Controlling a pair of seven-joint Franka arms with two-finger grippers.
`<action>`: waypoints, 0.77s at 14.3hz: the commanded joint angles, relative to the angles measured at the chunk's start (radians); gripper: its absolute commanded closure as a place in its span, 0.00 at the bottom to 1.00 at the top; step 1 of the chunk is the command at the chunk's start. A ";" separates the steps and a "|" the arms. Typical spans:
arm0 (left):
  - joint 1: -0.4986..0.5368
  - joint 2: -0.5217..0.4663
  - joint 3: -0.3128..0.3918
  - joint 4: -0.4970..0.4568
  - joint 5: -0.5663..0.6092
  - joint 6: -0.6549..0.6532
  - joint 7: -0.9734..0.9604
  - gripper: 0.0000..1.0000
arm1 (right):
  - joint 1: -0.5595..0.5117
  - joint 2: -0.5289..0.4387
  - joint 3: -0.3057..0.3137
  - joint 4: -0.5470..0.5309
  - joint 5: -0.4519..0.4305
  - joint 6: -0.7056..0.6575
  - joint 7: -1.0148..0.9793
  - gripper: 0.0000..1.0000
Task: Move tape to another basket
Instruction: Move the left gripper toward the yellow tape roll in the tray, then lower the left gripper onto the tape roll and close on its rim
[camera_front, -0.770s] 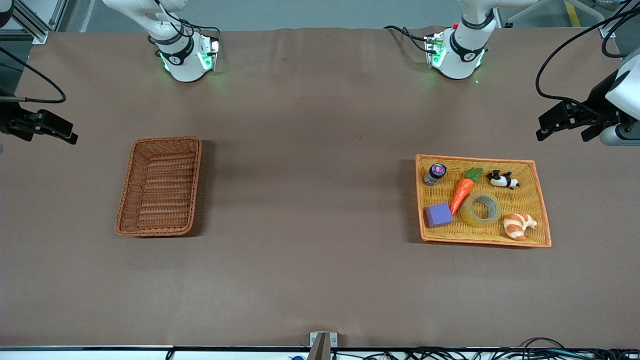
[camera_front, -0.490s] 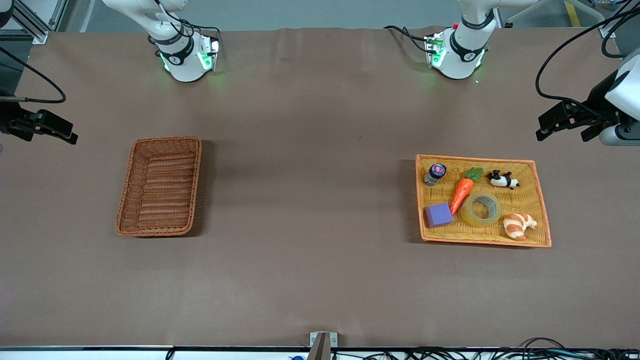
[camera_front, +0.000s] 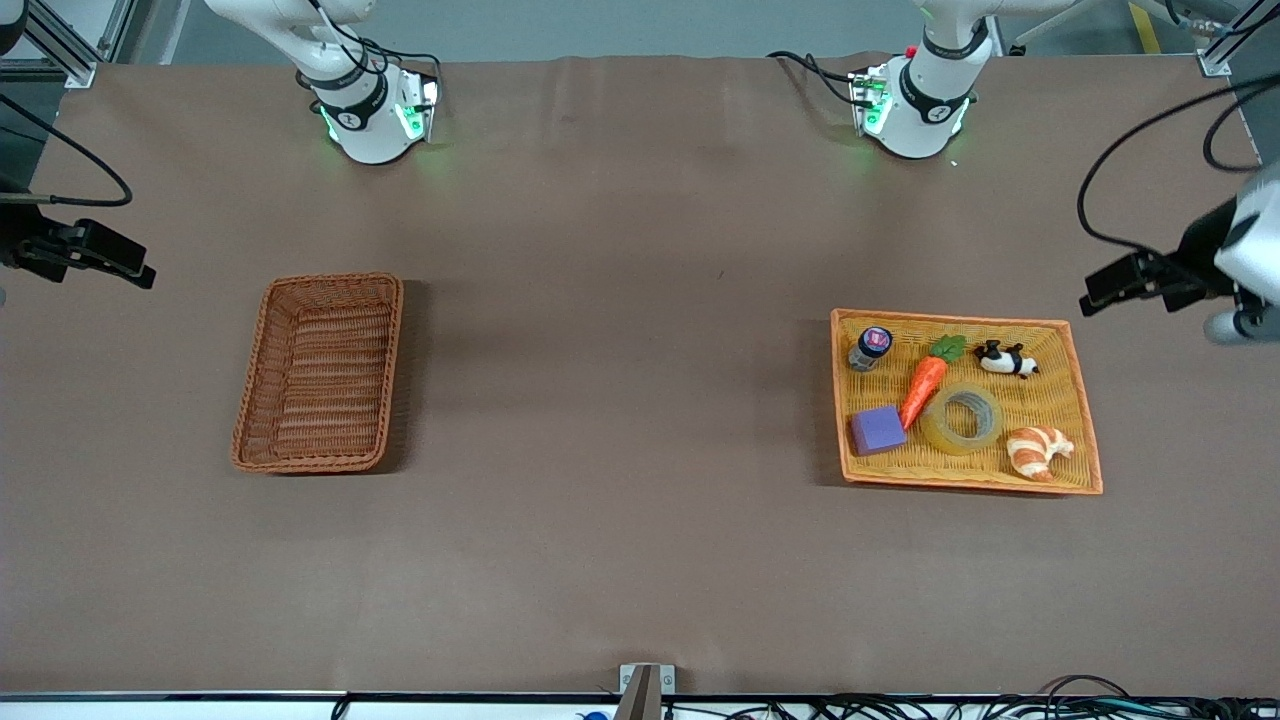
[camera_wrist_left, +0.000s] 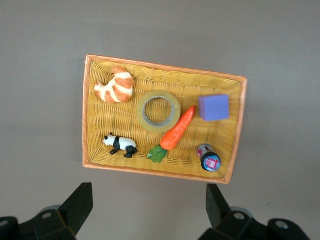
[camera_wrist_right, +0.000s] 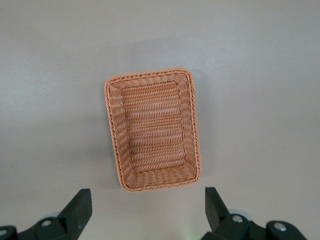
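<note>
The tape (camera_front: 962, 418), a yellowish clear ring, lies flat in the orange-yellow tray (camera_front: 950, 319) between a carrot and a croissant. It also shows in the left wrist view (camera_wrist_left: 158, 111), in the tray (camera_wrist_left: 165, 68). The reddish-brown wicker basket (camera_front: 330, 281) stands empty toward the right arm's end of the table and also shows in the right wrist view (camera_wrist_right: 150, 75). My left gripper (camera_front: 1105, 288) is open and empty, up in the air beside the tray (camera_wrist_left: 148, 210). My right gripper (camera_front: 125, 265) (camera_wrist_right: 147, 210) is open and empty, high beside the basket.
The tray also holds a carrot (camera_front: 922, 385), a purple block (camera_front: 878, 430), a croissant (camera_front: 1038, 450), a panda figure (camera_front: 1005, 358) and a small jar (camera_front: 870, 347). The carrot's side touches the tape's edge. Brown table surface lies between basket and tray.
My left gripper has shifted a little lower in the front view, closer to the tray's corner. The right arm and all objects have not moved.
</note>
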 joint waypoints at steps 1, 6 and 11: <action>0.032 0.065 0.002 -0.036 0.009 0.101 0.016 0.00 | -0.009 -0.030 0.004 -0.032 0.016 0.003 -0.011 0.00; 0.033 0.212 0.002 -0.066 0.011 0.198 0.044 0.00 | -0.009 -0.030 0.004 -0.032 0.016 0.003 -0.011 0.00; 0.030 0.361 0.001 -0.067 0.014 0.293 0.061 0.01 | -0.009 -0.030 0.004 -0.032 0.016 0.003 -0.011 0.00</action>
